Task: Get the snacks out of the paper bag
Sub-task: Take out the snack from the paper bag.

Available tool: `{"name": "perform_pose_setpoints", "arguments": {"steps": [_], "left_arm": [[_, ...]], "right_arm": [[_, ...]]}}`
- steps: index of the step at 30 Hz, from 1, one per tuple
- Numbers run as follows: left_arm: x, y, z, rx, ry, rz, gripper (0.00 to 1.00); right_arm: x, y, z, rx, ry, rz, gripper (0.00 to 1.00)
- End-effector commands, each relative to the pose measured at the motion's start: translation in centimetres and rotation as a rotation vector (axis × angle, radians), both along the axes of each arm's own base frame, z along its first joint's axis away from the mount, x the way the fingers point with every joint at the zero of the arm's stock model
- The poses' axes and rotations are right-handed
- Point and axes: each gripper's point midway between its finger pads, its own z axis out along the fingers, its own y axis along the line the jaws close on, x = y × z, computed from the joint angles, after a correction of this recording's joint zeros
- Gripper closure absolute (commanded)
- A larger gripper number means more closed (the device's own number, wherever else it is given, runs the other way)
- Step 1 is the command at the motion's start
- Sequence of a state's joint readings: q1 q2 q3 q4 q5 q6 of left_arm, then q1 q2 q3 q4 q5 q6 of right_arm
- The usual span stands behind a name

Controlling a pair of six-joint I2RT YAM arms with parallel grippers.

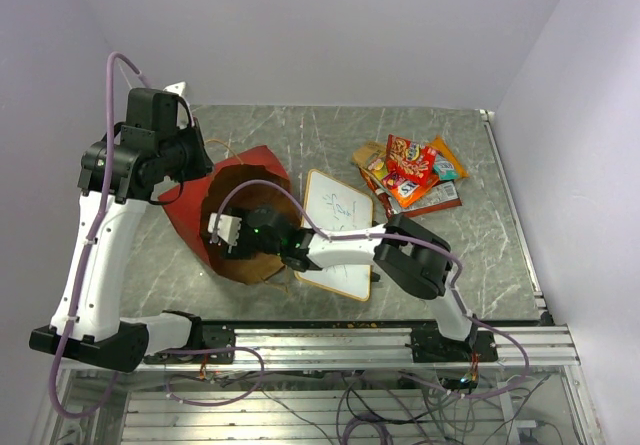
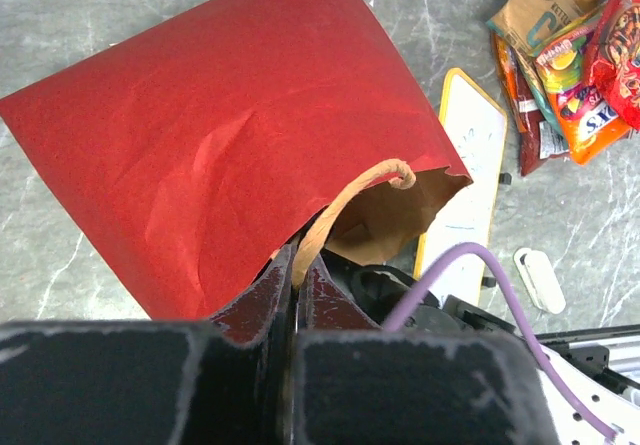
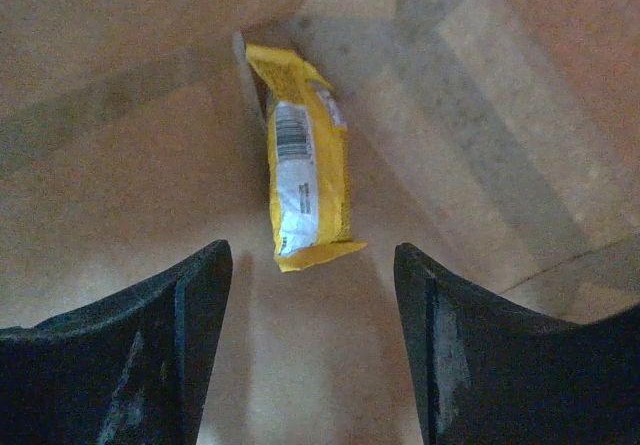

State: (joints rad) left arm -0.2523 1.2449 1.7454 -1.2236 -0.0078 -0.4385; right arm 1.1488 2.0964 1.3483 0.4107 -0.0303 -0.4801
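Right now the paper bag [image 1: 262, 162] lies on its side on the left part of the grey counter [image 1: 300, 130]. It is red outside [image 2: 230, 135] and brown inside [image 3: 120, 165], and its mouth faces right.

The left claw [image 2: 296, 280] is squeezed tight on the bag's handle. Its two fingers [image 2: 250, 300] press together with the tan handle between them. The thin string handle [image 2: 345, 200] curls up out of the pinch.

The right claw [image 1: 222, 230] is reaching into the open mouth of the bag. From its own camera, the right claw [image 3: 310, 255] is partly open and has nothing in it. One yellow packet [image 3: 305, 175] lies on the brown paper deep in the bag, just ahead of the gap between the two dark fingers [image 3: 170, 345]. It has a white label with a bar code on it. The fingers are not touching it.

More snacks [image 1: 410, 170] sit in a pile on the counter at the far right, well apart from the bag. They are orange, red and brown packets [image 2: 580, 65], lying on top of each other.

A small whiteboard [image 1: 335, 230] with a wood frame lies flat between the bag and the pile, just beside the bag. The right arm reaches across over it. From the left wrist camera its edge [image 2: 470, 155] shows next to the bag's mouth.
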Motion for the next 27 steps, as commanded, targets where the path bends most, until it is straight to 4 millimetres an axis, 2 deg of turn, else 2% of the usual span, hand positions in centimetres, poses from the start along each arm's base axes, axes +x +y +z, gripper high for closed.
{"name": "perform_pose_setpoints", "arguments": {"steps": [1,4,12,18,23,25,27], "left_arm": [[-0.1,-1.3,0.2,-0.044,0.006,-0.046,0.93],[0.1,-1.5,0.6,-0.050,-0.003,-0.053,0.93],[-0.2,-2.2,1.0,-0.081,-0.012,-0.090,0.93],[0.0,-2.8,1.1,-0.104,-0.012,-0.108,0.93],[-0.3,-2.9,0.9,-0.110,-0.006,-0.109,0.93],[-0.3,-2.8,0.8,-0.107,-0.003,-0.106,0.93],[-0.4,-2.6,0.7,-0.102,-0.002,-0.101,0.93]], "right_arm": [[0.9,0.6,-0.1,0.029,0.025,-0.064,0.37],[0.5,0.9,-0.4,0.060,0.051,-0.056,0.42],[1.7,2.5,-1.8,0.033,0.029,-0.077,0.42],[3.1,2.2,-4.1,-0.029,-0.023,-0.135,0.39],[3.7,3.1,-6.0,-0.067,-0.024,-0.147,0.39],[4.1,3.1,-6.7,-0.081,-0.026,-0.160,0.43],[4.4,3.1,-7.2,-0.100,-0.030,-0.171,0.58]]}}
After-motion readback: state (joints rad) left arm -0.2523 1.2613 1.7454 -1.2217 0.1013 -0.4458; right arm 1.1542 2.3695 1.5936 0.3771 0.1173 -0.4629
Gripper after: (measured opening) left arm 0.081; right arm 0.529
